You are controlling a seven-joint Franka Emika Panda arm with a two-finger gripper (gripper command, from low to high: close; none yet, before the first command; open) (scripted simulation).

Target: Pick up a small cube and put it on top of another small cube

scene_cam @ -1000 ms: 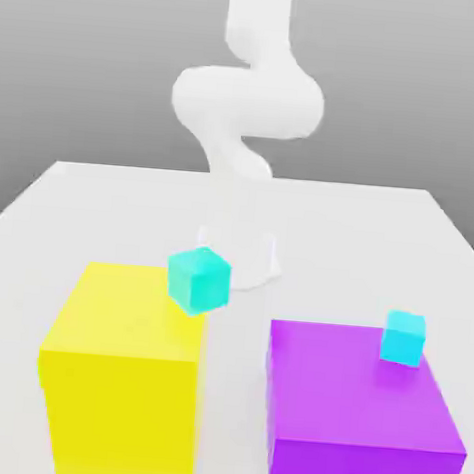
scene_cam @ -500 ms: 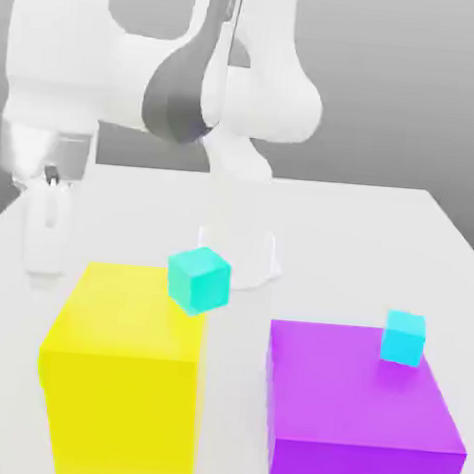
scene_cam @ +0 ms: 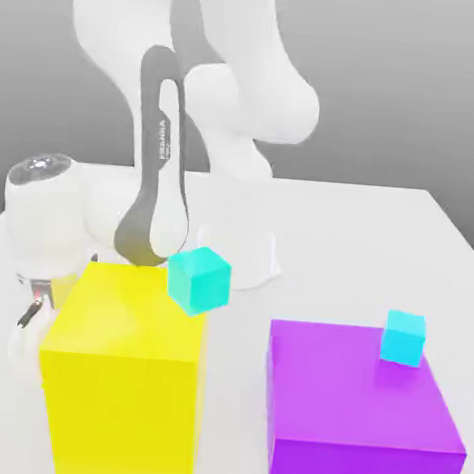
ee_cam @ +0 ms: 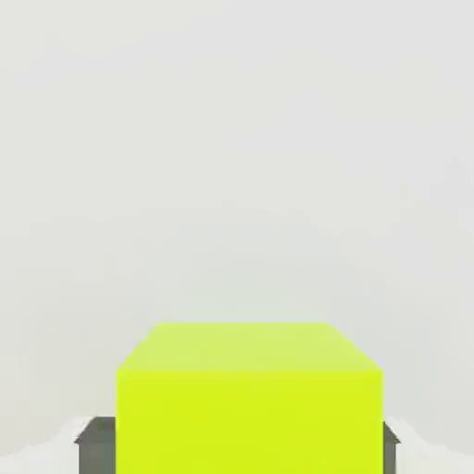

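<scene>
In the hand view, a small yellow-green cube [ee_cam: 248,398] sits between my gripper's [ee_cam: 239,446] dark finger pads [ee_cam: 93,444], which are still open on its two sides. In the exterior view my gripper [scene_cam: 25,333] hangs low over the white table, just off the left side of the big yellow block [scene_cam: 120,372], which partly hides it. One small cyan cube [scene_cam: 200,278] rests at that block's far right corner. A second small cyan cube [scene_cam: 404,337] lies on the purple block [scene_cam: 358,411].
The yellow block is tall and the purple block is low; both stand near the front of the white table [scene_cam: 382,232] with a gap between them. The arm's white base [scene_cam: 242,251] rises behind them at the middle.
The arm has swung down. The hand dropped from above the table at the exterior view's left to low beside the yellow block. Its jaws are still open.
</scene>
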